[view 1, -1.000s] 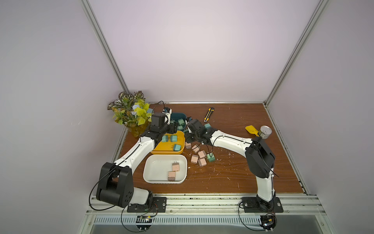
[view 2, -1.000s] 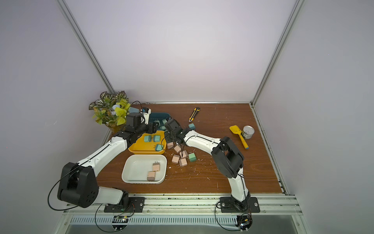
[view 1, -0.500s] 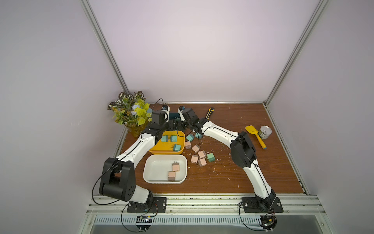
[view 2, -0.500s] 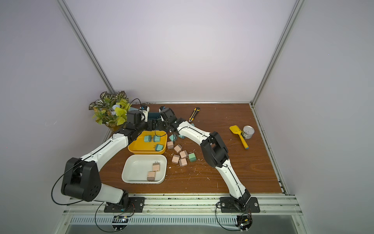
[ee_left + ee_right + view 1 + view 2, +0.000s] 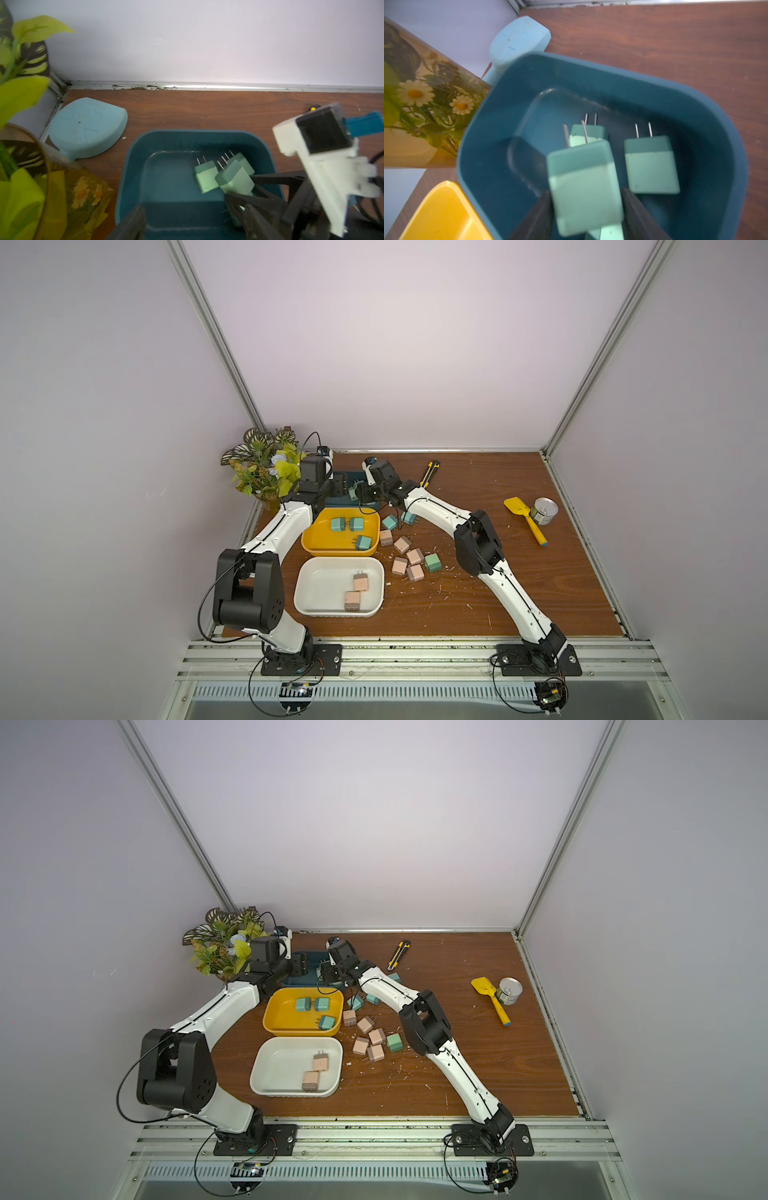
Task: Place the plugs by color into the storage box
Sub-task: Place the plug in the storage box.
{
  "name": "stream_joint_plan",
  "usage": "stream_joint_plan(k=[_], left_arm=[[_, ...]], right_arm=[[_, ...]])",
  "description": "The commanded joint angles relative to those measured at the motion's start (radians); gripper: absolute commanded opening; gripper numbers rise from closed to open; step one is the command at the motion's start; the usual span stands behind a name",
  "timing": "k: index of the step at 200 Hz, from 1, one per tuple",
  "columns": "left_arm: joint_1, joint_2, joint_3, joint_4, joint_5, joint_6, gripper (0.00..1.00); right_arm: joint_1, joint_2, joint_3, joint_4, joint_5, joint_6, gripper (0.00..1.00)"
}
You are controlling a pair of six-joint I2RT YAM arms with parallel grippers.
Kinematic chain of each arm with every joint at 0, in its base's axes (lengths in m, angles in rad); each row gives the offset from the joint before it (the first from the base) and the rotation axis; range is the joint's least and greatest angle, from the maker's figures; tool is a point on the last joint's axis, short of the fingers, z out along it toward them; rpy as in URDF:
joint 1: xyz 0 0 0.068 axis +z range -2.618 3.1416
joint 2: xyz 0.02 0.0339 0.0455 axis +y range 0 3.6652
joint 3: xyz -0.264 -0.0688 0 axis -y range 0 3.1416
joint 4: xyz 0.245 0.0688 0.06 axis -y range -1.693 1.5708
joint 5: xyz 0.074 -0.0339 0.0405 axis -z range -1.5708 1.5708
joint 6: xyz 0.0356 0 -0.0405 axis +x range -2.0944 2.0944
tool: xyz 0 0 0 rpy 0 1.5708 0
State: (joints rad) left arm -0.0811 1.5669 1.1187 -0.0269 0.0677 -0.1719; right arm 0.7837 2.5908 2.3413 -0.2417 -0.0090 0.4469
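My right gripper [image 5: 586, 212] hangs over the dark teal storage box [image 5: 708, 116], open. A mint green plug [image 5: 583, 187] sits loose between its fingers, tilted and blurred. Mint plugs [image 5: 652, 164] lie in that box. My left gripper [image 5: 191, 224] stands open and empty over the same box's near end [image 5: 128, 166]. In both top views the grippers [image 5: 338, 485] [image 5: 365, 497] face each other there. The yellow box [image 5: 316, 547] holds three teal-blue plugs [image 5: 337, 524]. The white box [image 5: 316, 597] holds two pink plugs [image 5: 360, 583]. Several pink plugs [image 5: 409, 560], one mint plug [image 5: 432, 562] and three teal-blue plugs [image 5: 390, 522] lie loose.
A vase of leaves and flowers [image 5: 266, 472] stands just left of the teal box, with a pale blue flat piece [image 5: 87, 126] behind it. A utility knife [image 5: 430, 472], a yellow scoop [image 5: 523, 518] and a tin can [image 5: 545, 511] lie towards the right. Crumbs litter the wood.
My right arm swung from the loose pile to the back, carrying the mint plug over the teal box, and its jaws have parted. The left gripper edged back beside it.
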Motion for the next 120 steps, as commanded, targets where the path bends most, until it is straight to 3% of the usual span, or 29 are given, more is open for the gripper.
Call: stream_joint_plan(k=[1, 120], left_arm=[[0.013, -0.035, -0.019, 0.026, 0.053, -0.037, 0.76], [0.015, -0.078, -0.074, 0.081, 0.154, -0.118, 0.75]], right_arm=[[-0.006, -0.041, 0.051, 0.012, -0.014, 0.012, 0.62], [0.019, -0.299, -0.249, 0.171, -0.026, 0.041, 0.61]])
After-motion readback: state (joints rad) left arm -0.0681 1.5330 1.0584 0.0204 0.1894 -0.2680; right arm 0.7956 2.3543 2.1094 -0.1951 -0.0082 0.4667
